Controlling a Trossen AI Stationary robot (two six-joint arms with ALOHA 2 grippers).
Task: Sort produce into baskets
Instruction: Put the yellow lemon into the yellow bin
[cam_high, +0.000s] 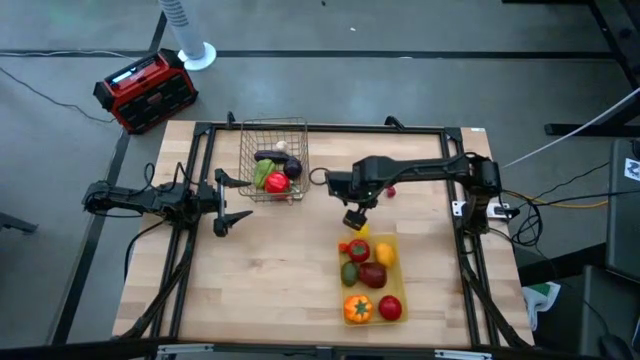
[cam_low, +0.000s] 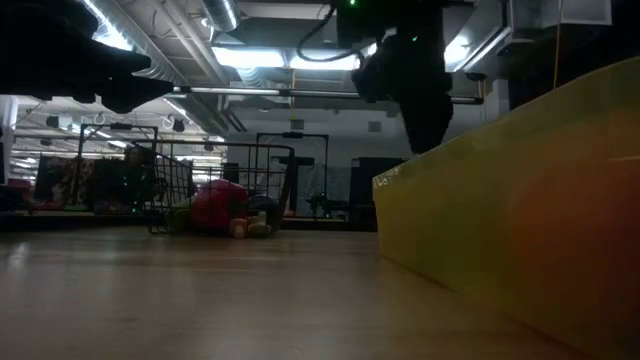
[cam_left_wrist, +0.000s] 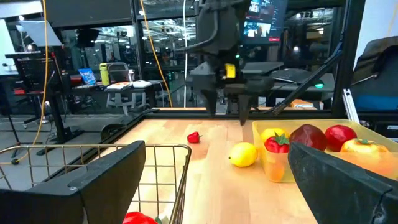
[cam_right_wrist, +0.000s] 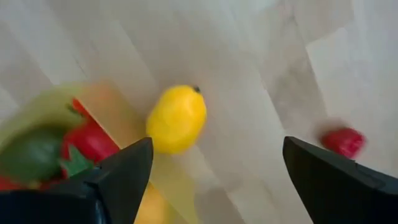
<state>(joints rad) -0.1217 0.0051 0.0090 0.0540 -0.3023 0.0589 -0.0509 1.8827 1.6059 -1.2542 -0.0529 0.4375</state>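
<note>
While above a lemon (cam_right_wrist: 176, 119), right tool (cam_right_wrist: 211, 180) fingers apart, empty.

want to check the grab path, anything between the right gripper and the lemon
Nothing visible. The right gripper hangs open above the lemon, which lies on bare table just outside the yellow tray.

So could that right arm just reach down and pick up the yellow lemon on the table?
Probably yes. The right gripper hangs open above the lemon, which lies on bare wood just beside the yellow tray. Nothing covers the lemon, though the tray's near wall leaves little room on that side.
</note>
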